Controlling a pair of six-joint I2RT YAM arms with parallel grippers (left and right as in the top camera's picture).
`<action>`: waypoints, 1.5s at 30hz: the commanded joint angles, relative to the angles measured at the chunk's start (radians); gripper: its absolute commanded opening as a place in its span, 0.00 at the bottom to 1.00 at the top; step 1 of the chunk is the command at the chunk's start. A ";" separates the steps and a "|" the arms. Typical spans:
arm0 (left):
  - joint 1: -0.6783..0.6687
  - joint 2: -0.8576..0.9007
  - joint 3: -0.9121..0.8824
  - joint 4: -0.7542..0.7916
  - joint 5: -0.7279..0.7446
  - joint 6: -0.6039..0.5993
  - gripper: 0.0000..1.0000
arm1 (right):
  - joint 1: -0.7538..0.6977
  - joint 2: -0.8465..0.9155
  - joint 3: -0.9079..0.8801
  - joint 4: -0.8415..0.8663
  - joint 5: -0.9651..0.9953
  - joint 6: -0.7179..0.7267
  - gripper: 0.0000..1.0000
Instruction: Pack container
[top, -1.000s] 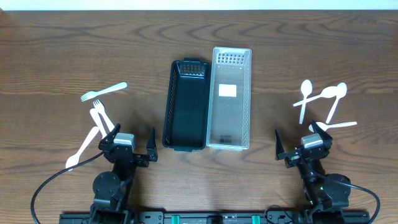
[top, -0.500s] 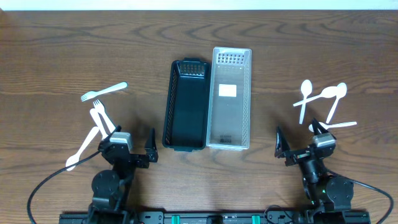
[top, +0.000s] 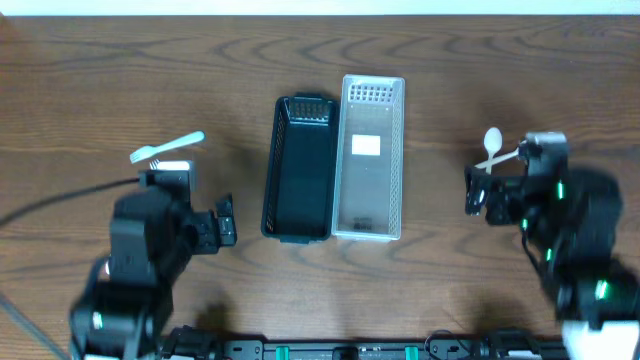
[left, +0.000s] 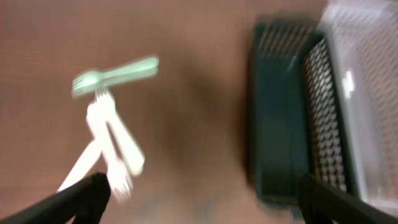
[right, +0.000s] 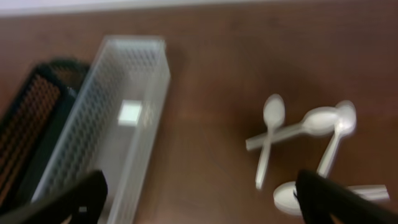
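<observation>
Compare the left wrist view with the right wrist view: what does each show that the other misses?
Only the left wrist view shows the forks, lying loose on the wood to the left of the bins. Only the right wrist view shows the spoons, scattered to the right of the bins. Both views share the black bin and the clear bin, standing side by side, and the brown table. Both pictures are blurred.
</observation>
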 joint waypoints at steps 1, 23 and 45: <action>0.011 0.146 0.188 -0.141 -0.016 0.003 0.98 | -0.021 0.182 0.259 -0.176 0.010 -0.011 0.99; 0.011 0.414 0.337 -0.287 -0.016 0.003 0.98 | -0.213 0.834 0.477 -0.159 0.157 0.603 0.99; 0.011 0.416 0.337 -0.298 -0.016 0.003 0.98 | -0.204 0.992 0.899 -0.446 0.314 0.743 0.99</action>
